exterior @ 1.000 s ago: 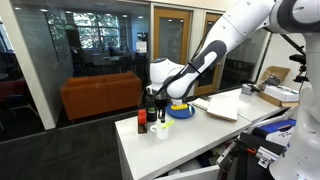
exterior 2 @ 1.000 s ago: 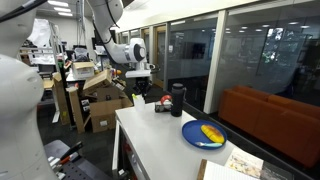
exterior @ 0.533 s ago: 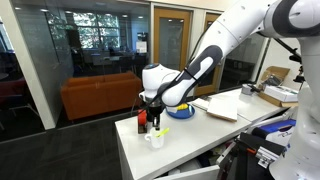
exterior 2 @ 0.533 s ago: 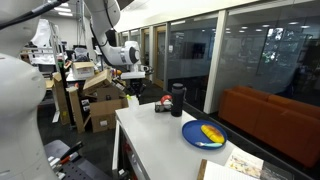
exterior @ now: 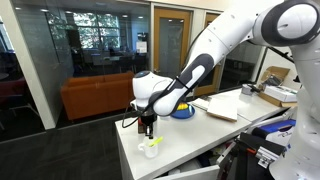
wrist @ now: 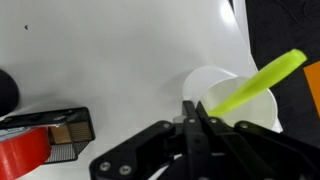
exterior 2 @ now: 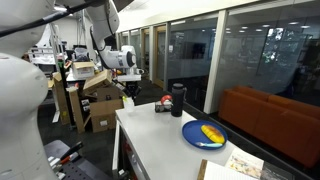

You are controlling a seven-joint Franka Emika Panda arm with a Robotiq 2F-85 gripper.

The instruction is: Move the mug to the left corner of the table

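The mug is a small white cup with a lime-green stick standing in it. My gripper is shut on its near rim. In an exterior view the mug hangs under the gripper, just above the near end of the white table. In an exterior view the gripper is out past the far end of the table; I can make out the mug there.
A dark cylindrical container and a red tape dispenser stand near that end. The blue dish with yellow inside lies mid-table. Papers lie further along. The table edge is close to the mug.
The gripper has carried the mug away from the dark container and the tape dispenser, toward the end corner of the table.
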